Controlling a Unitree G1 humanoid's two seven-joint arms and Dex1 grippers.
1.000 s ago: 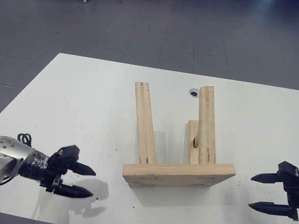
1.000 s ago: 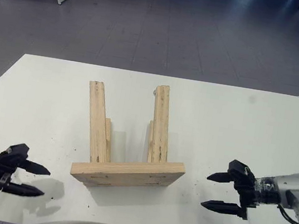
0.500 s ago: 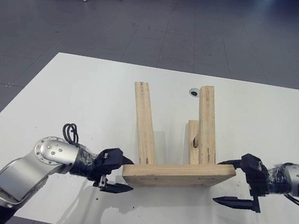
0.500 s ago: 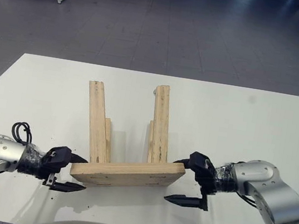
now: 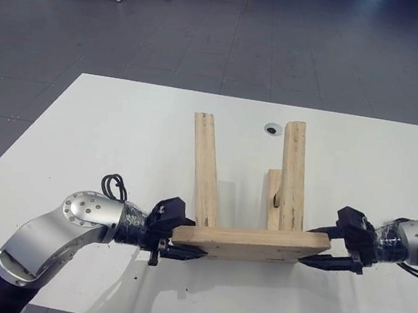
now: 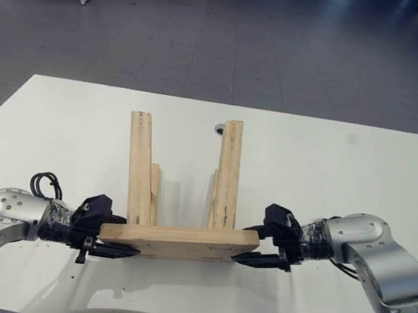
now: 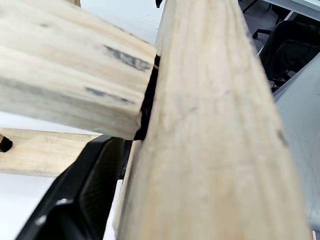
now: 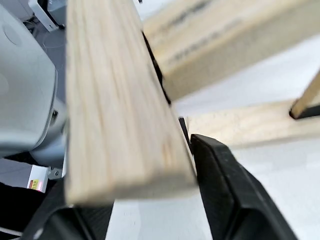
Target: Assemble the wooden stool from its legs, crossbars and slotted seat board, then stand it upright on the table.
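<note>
- Head views: the stool lies on its side at centre frame on the white table. Its seat board stands on edge towards the bottom, and two legs point to the top. A lower leg shows just inside the right leg.
- The left gripper clamps the board's left end and the right gripper its right end (fingers above and below the wood).
- A hole in the table shows between the leg tips.
- Wrist views, close up: a black finger lies against the board; on the right arm, black fingers flank the board's edge.
</note>
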